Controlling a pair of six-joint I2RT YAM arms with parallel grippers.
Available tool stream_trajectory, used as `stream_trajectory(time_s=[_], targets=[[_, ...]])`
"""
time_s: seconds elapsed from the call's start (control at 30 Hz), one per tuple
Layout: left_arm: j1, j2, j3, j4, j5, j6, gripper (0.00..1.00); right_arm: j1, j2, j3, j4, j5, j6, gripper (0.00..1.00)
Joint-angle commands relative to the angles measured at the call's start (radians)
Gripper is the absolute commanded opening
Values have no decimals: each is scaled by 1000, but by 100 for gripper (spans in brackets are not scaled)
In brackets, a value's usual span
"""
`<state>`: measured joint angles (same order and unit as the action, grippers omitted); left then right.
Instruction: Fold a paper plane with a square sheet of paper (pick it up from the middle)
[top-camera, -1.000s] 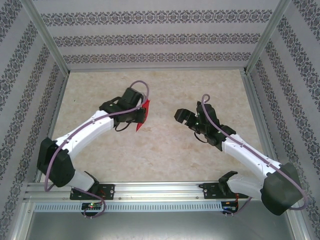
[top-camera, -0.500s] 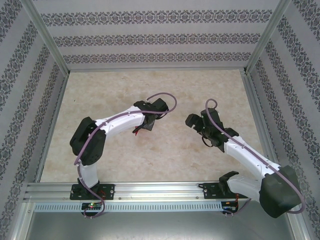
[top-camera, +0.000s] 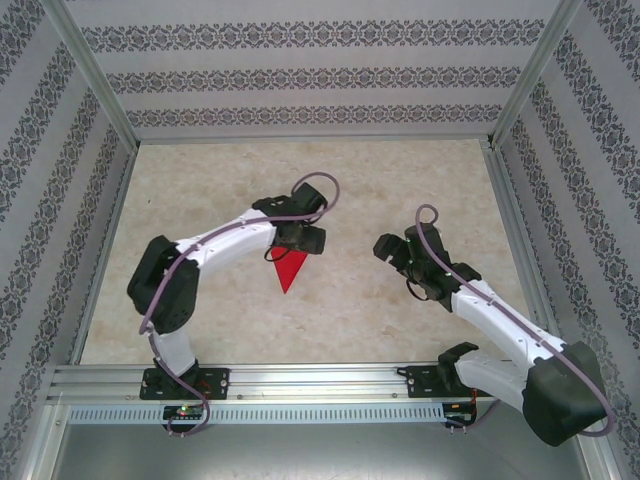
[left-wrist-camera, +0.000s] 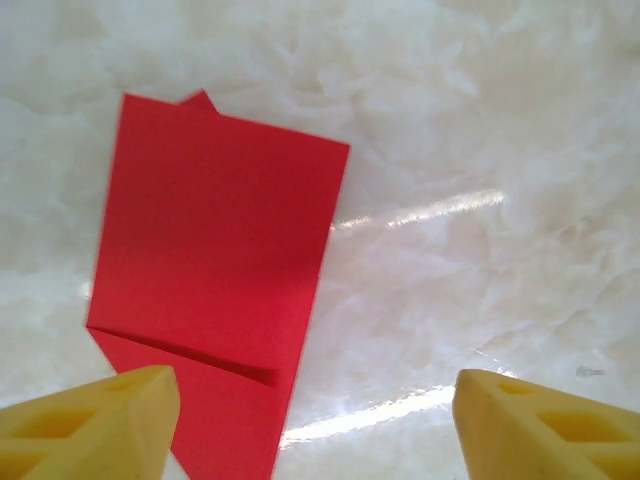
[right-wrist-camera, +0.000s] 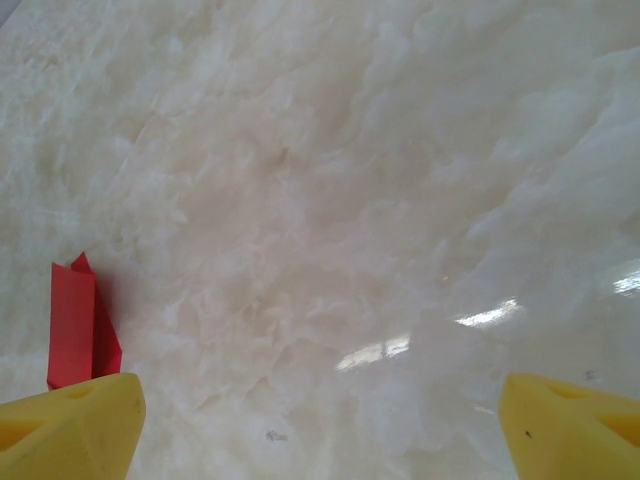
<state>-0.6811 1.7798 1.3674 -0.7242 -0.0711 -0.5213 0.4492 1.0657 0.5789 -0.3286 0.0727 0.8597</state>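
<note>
Two pincers gape wide and grip nothing; the red folded paper (top-camera: 290, 268) lies free on the table (top-camera: 350, 310) just under the left gripper (top-camera: 305, 241), pointing away from it; the right gripper (top-camera: 386, 246) hovers well apart from the left gripper.

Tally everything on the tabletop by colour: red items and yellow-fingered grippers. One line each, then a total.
Red: 1, the folded red paper
Yellow-fingered: 2, the left gripper and the right gripper
Total: 3
</note>
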Motion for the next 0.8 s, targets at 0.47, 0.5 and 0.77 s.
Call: stream_trajectory(time_s=[0.47, 0.5, 0.77], targets=[[437, -419, -415, 199, 99, -9, 97, 473, 732, 574, 157, -67, 103, 62], [459, -436, -428, 202, 116, 0, 98, 477, 767, 603, 161, -93, 98, 61], [541, -466, -440, 202, 192, 15, 99, 486, 952, 757, 108, -270, 45, 55]])
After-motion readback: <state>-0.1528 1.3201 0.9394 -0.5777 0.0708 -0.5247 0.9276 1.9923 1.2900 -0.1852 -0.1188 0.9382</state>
